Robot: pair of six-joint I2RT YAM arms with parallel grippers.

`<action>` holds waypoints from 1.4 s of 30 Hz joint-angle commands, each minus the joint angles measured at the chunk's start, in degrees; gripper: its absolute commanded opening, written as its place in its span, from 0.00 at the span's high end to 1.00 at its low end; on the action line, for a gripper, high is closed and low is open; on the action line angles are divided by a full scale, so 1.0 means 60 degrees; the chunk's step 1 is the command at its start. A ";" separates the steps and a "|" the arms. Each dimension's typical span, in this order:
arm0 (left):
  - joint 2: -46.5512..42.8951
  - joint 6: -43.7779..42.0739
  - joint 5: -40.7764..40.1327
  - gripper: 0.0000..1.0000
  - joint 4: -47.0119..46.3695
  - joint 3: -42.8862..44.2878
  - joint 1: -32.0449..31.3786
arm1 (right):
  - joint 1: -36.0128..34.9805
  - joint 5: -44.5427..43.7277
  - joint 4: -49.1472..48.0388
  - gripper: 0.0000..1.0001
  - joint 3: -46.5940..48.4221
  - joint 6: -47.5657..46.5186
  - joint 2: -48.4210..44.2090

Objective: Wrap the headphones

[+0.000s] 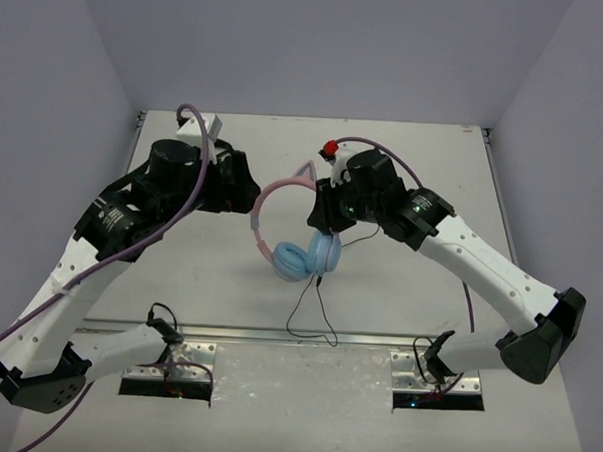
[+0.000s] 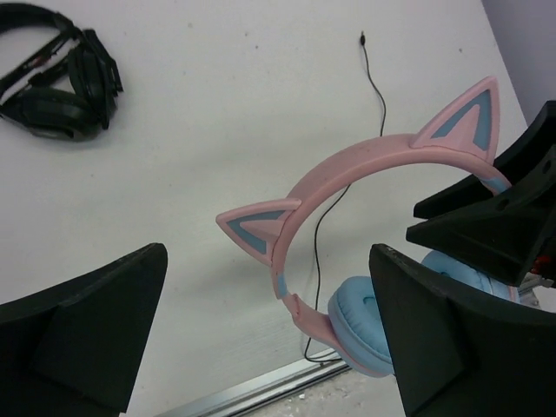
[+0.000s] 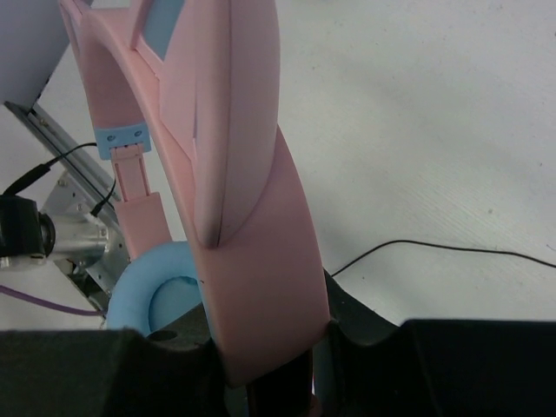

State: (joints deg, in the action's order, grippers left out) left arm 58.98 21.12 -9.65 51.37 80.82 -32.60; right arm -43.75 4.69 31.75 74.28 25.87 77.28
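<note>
We note 2 arms, both bent at the elbow and reaching inward over the table. The left arm [image 1: 101, 227] points its wrist to the right. The left gripper [image 2: 268, 261] stands with jaws wide apart, and its fingers [image 2: 95, 330] touch nothing. The right arm [image 1: 480, 269] stretches up and to the left, wrist turned toward the other arm. The right gripper [image 3: 265, 347] is clamped on the band of the headphones [image 3: 252, 174]. The 2 grippers face each other, near but apart.
</note>
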 commanded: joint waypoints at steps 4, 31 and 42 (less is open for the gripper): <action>-0.0251 -0.3163 0.2094 0.00 -0.1456 0.0216 -0.0075 | 0.0215 0.1732 0.2288 0.99 0.2847 -0.0356 0.0420; 0.1581 -0.3610 0.3867 1.00 -0.2102 -0.0037 -0.0075 | 0.0362 0.3251 0.4173 0.35 0.3851 -0.0415 0.0964; 0.0131 -0.2410 -0.0481 1.00 -0.1343 -0.0681 -0.0075 | 0.1812 0.2295 0.3645 0.01 0.3602 0.0186 -0.0791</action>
State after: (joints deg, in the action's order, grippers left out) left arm 63.75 2.00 -3.60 45.23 76.23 -33.41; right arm -34.33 19.62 57.39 95.02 26.57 76.71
